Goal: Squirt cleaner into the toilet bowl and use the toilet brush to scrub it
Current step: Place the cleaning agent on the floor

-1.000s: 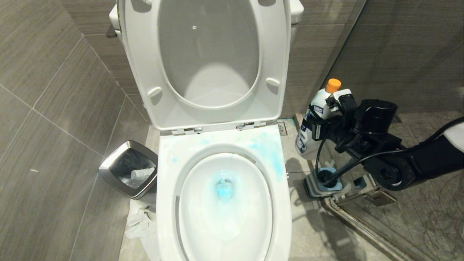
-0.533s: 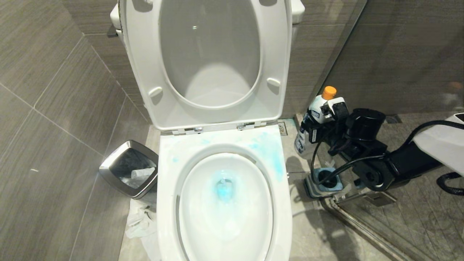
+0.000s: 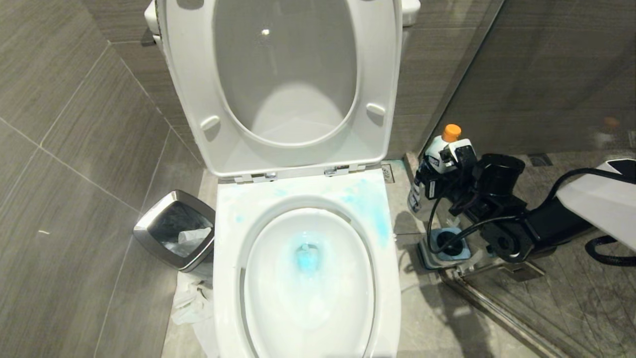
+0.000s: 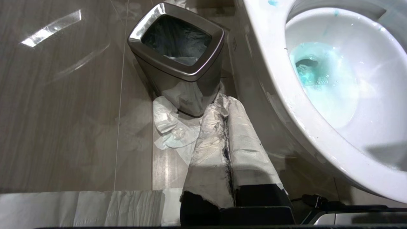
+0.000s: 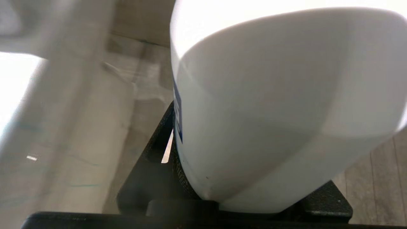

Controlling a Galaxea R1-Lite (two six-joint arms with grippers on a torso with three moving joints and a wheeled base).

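On the left, grey wood-grain tiles cover the wall [image 3: 74,149] and run down to a pale floor [image 3: 437,318], where a square silver-rimmed bin [image 3: 175,229] stands just beside the toilet with crumpled paper [image 3: 191,303] lying in front of it. The left gripper [image 4: 227,152] shows only in its own wrist view: its paper-wrapped fingers lie pressed together, pointing at the floor between bin and toilet, holding nothing.

In the middle, the bowl [image 3: 308,278] is open, seat and lid [image 3: 288,84] raised against the tank. Blue liquid pools at the drain, and blue smears stain the rim at the back right (a paler trace sits at the back left).

To the right, the right arm reaches in low from the picture's edge, wrist roughly level. The right gripper [image 3: 437,171] is clamped on the cleaner [image 3: 437,154], which stands upright, orange cap on top, near the corner by the glass panel [image 3: 546,74]. Whether its base touches the floor I cannot tell. Just in front of it sits the brush holder [image 3: 447,246], the arm's cable passing over its dark opening; the brush itself I cannot make out.
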